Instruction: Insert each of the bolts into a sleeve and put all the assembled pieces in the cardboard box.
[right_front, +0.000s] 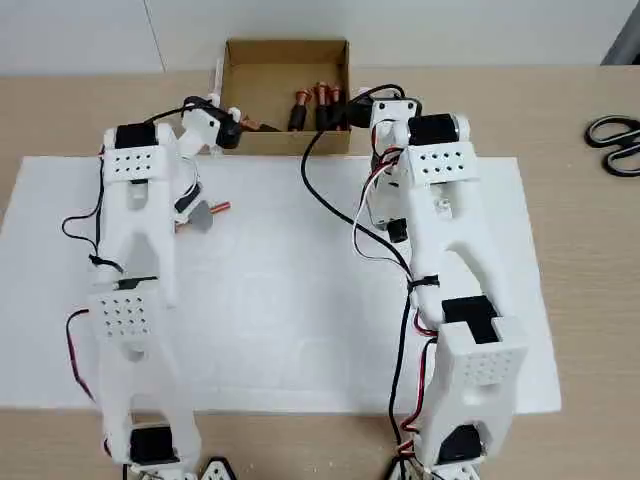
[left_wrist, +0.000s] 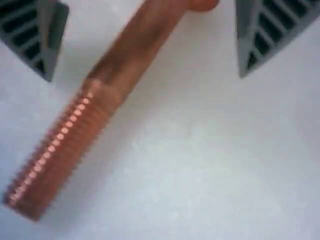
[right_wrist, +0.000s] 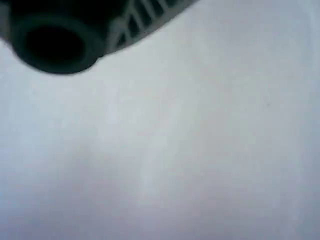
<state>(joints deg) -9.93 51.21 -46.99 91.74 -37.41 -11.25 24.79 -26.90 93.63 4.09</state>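
A copper bolt (left_wrist: 90, 110) lies on the white sheet, its threaded end towards the left wrist camera. My left gripper (left_wrist: 150, 50) stands open around its smooth shank, one grey finger (left_wrist: 35, 35) on each side, neither touching it. In the high view this gripper (right_front: 200, 217) sits left of centre, the bolt (right_front: 219, 208) poking out beside it. My right gripper (right_front: 397, 230) is low over the sheet and shut on a black sleeve (right_wrist: 55, 42), whose hollow end faces the right wrist camera beside a grey finger (right_wrist: 145, 20). The cardboard box (right_front: 235, 90) stands at the back centre.
Several assembled bolt-and-sleeve pieces (right_front: 320, 105) lie in the box. The white sheet (right_front: 300, 330) covers most of the table. Black scissors (right_front: 615, 143) lie on the bare table at the far right. Cables hang along both arms.
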